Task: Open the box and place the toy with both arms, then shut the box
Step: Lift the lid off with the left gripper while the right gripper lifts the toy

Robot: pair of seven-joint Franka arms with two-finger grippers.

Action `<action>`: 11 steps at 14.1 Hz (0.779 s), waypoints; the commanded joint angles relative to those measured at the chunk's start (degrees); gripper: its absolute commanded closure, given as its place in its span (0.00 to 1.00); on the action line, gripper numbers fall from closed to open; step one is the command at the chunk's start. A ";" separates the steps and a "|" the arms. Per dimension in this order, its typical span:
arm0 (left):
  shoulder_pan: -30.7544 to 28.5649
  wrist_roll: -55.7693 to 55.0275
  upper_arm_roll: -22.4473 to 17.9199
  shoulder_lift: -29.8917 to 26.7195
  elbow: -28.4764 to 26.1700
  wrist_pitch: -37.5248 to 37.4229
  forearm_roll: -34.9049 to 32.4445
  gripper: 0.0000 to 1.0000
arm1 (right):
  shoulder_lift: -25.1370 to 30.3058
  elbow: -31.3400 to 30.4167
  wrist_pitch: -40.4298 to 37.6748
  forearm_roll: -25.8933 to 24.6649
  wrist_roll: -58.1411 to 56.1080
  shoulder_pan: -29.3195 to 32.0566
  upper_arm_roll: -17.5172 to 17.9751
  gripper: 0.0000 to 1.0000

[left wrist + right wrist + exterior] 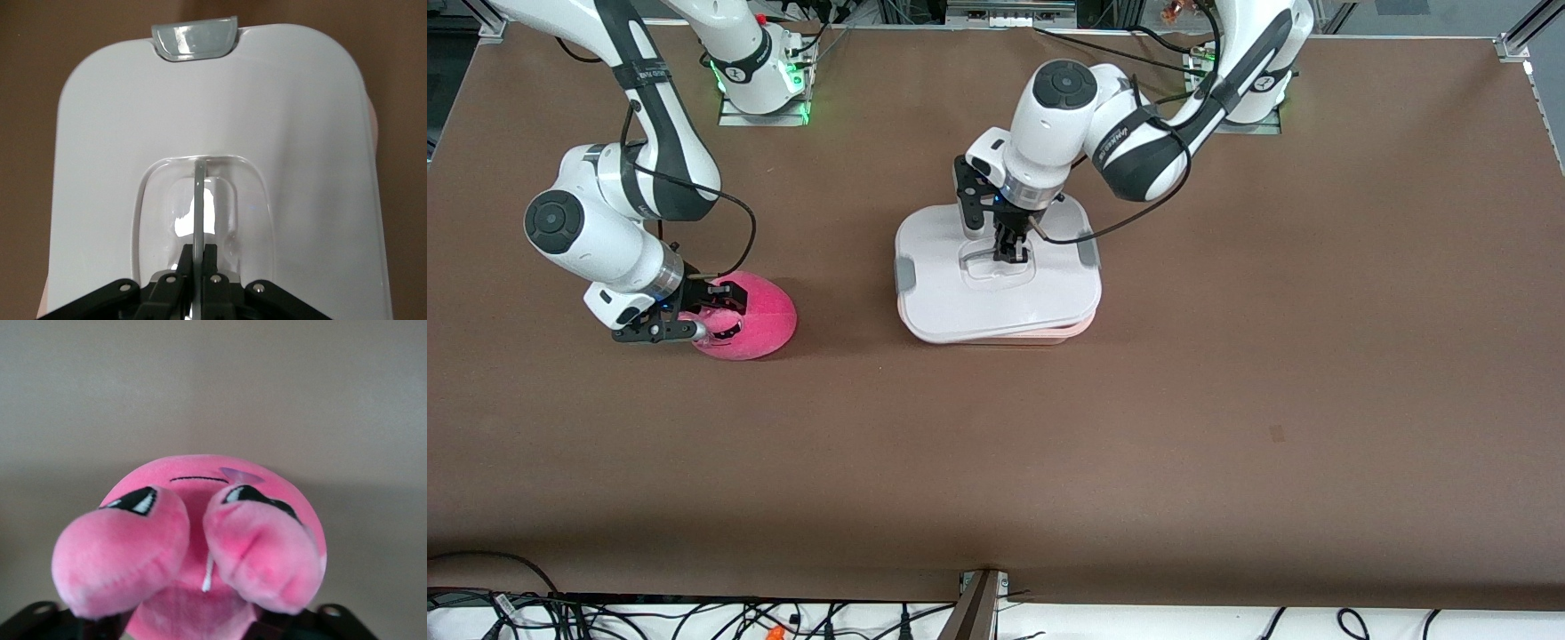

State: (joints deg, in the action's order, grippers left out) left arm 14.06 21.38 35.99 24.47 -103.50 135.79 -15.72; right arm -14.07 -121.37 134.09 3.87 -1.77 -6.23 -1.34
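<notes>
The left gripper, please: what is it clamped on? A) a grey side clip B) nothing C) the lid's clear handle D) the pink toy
C: the left gripper has its jaws shut on the clear handle in the white lid, as the left wrist view shows.

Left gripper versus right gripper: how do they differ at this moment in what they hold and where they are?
The left gripper is shut on the clear handle of the white lid, atop the box mid-table. The right gripper is closing around the toy, toward the right arm's end of the table. The left gripper points straight down; the right gripper does too. Both are black and two-fingered.
</notes>
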 commanded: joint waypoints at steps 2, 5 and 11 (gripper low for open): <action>-0.26 -1.87 1.36 -2.67 6.27 -13.40 0.07 1.00 | 1.85 0.34 -3.21 1.14 -1.75 0.16 0.29 1.00; -1.05 -1.95 1.63 -3.11 13.39 -28.33 1.38 1.00 | 2.03 2.71 -7.00 1.05 -9.01 0.16 0.20 1.00; -3.24 -5.29 0.75 -4.16 25.62 -54.02 2.18 1.00 | 2.73 10.26 -16.64 0.18 -16.42 0.08 3.79 1.00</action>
State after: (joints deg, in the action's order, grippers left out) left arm 11.97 17.20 36.81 20.84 -81.46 87.79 -14.39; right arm -12.33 -115.36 123.16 3.86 -16.87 -6.22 -0.34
